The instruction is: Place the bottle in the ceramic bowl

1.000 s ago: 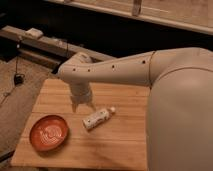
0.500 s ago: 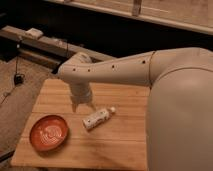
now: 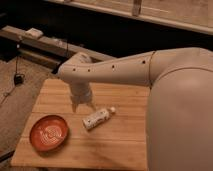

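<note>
Here: claw [image 3: 83,106] over the wooden desk [image 3: 125,142], bottle [image 3: 96,118] not yet in the ceramic bowl [image 3: 49,133].
Ceramic bowl sits at the desk's near left corner, orange-red, pale swirls inside, nothing in it. Claw hangs just above and right of the bowl, pointing down, its two fingers spread apart, holding nothing. Bottle lies on its side just right of and below the claw, white cap pointing up-right, apart from the bowl. Pale arm [image 3: 120,72] reaches in from the right.
</note>
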`<state>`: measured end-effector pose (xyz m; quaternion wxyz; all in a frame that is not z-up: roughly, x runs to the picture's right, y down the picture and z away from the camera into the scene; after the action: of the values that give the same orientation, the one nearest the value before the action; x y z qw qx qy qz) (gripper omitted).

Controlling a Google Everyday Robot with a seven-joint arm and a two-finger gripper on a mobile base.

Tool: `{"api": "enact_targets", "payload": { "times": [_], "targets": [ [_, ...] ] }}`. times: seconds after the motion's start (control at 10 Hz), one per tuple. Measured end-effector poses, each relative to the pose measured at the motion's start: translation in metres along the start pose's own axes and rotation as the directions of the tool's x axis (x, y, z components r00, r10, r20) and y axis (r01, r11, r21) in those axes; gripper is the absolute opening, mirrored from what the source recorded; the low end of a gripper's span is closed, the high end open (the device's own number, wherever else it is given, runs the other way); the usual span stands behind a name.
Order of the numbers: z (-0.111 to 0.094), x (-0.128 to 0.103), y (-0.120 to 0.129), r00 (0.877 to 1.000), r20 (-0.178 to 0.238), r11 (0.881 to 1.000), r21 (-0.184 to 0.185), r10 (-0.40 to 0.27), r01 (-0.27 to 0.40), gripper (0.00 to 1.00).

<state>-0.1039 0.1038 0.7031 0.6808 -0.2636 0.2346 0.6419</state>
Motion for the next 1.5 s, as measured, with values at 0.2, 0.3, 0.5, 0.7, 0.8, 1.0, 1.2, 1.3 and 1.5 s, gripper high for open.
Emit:
{"api": "enact_targets", "payload": {
  "times": [0.2,0.3,0.5,0.7,0.8,1.0,1.2,1.3,1.5],
  "targets": [
    [0.000,0.000,0.000,1.000,0.000,1.000,0.000,0.000,0.000,0.65],
    [0.000,0.000,0.000,1.000,0.000,1.000,0.000,0.000,0.000,0.65],
    [-0.001,0.000,0.000,1.000,0.001,1.000,0.000,0.000,0.000,0.65],
    [0.001,-0.003,-0.003,1.000,0.007,1.000,0.017,0.015,-0.015,0.65],
    [0.010,-0.007,-0.005,0.999,0.009,0.999,0.044,0.032,-0.032,0.65],
    [0.031,-0.016,-0.016,0.998,0.011,0.995,0.083,0.062,-0.062,0.65],
    [0.061,-0.025,-0.025,0.996,0.010,0.989,0.117,0.088,-0.088,0.65],
    [0.069,-0.027,-0.028,0.995,0.007,0.987,0.128,0.097,-0.097,0.65],
    [0.079,-0.036,-0.040,0.992,0.004,0.981,0.150,0.125,-0.124,0.65]
  ]
}}
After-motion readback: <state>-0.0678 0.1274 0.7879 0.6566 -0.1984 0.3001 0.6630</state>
